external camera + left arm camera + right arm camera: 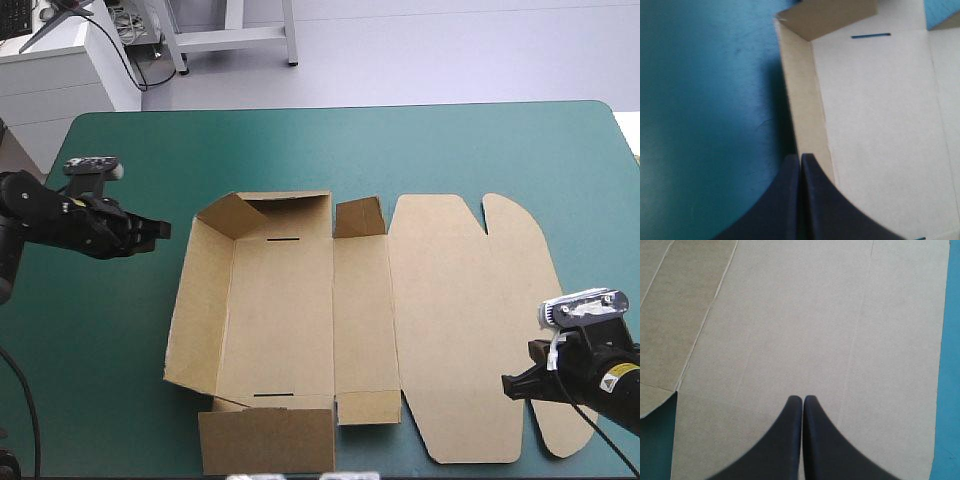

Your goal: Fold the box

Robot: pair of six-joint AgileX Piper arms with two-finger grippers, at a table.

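While both pairs of black fingers [790, 440] are pressing together into pointed arches, holding nothing, the brown box [285, 340] is lying half-formed in the middle of the teal-green cover [110, 390]. The left gripper [160, 230] is pointing at the partly raised left wall [802, 100] from just outside it. The right gripper [510, 385] is hanging over the near right corner of the flat lid [460, 320].

Trouble is looming mainly at that left wall: it is leaning outward rather than standing upright, with nothing tucked to lock it. A nudge from the closed left gripper could be pushing the whole sheet sideways across the cover instead of bending the crease. Whether the right gripper is touching the lid cannot be told; if nothing is weighing the board down, it is likely to slide or turn.

The far wall [285, 215] is rising with a corner flap [218, 215] turned in beside it. The near wall [265, 440] is appearing to lie out flat toward the table's near edge. Two small side flaps [358, 218] are flanking the narrow panel [362, 315] between floor [275, 300] and lid, and two slots [283, 241] are showing in the floor.
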